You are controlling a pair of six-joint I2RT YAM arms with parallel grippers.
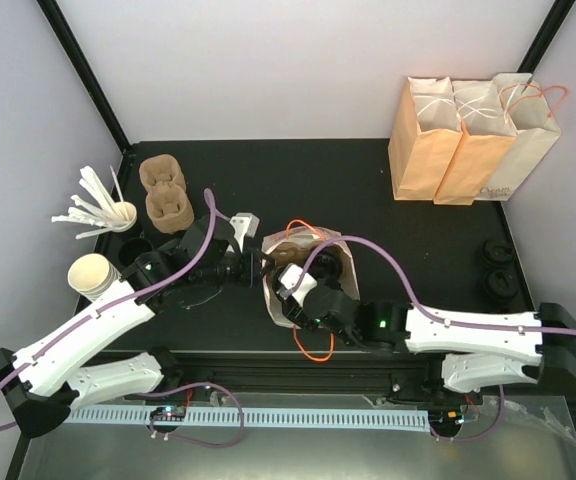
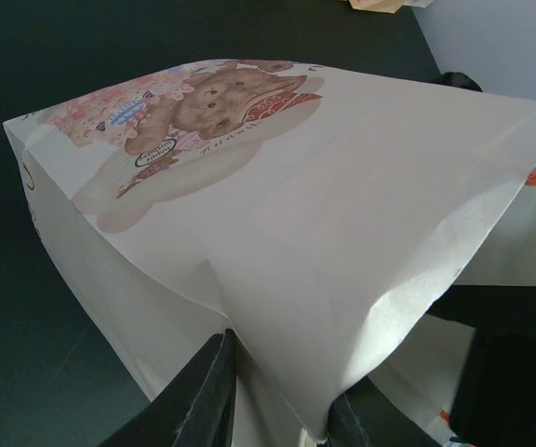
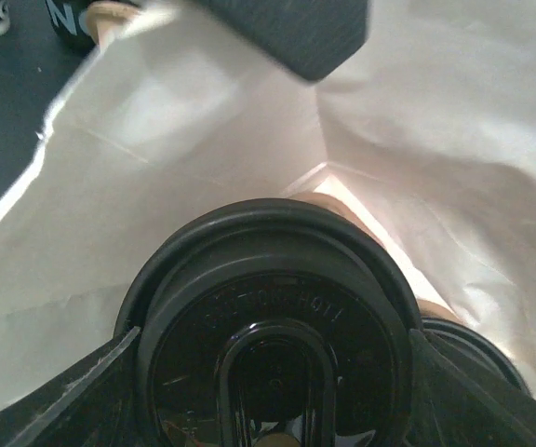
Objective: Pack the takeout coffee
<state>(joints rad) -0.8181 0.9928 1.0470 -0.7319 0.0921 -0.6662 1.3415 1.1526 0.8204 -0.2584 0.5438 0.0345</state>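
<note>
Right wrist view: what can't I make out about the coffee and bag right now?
- Right wrist: the lid of the takeout coffee hides its cup body and the floor of the bear-print bag; whether it rests there cannot be told.
- Top: the right gripper and bag rim cover the coffee.
- Left wrist: the bag's outer wall, pinched by the left gripper, hides its inside.

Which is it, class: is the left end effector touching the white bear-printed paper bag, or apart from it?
Touching. The left wrist view shows the left end effector closed on the edge of the white bear-printed paper bag, with no gap visible.
</note>
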